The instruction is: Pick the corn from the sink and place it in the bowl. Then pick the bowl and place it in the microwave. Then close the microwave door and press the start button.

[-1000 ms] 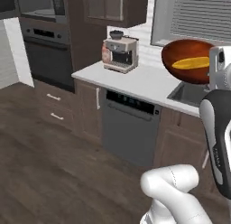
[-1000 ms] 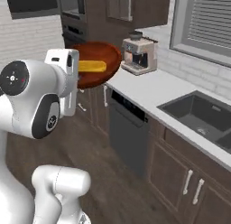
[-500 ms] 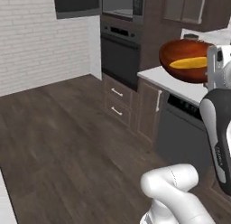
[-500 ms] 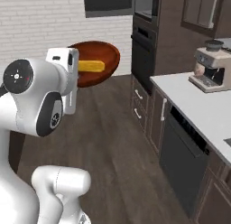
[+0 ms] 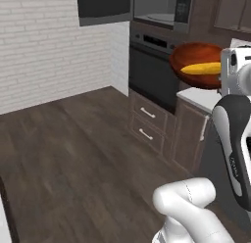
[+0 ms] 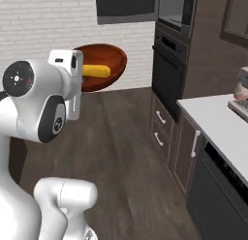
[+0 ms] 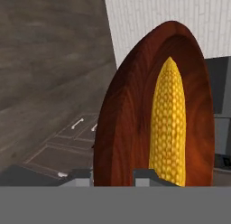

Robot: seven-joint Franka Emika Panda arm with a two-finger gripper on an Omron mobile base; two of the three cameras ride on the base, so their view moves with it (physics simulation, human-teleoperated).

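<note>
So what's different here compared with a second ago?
The base has turned: the coffee machine and sink slid out to the right, and the oven and open microwave came into view. The gripper still holds the bowl by its rim, with the corn inside.

Bowl (image 5: 196, 65) held up in the air at the arm's wrist, right of frame, corn (image 5: 201, 68) lying inside it. Behind and above it, the microwave (image 5: 161, 9) cavity open. Black oven (image 5: 151, 75) below that, drawers (image 5: 149, 126) beneath. White brick wall (image 5: 44, 46) left, dark wood floor (image 5: 73, 158).
</note>
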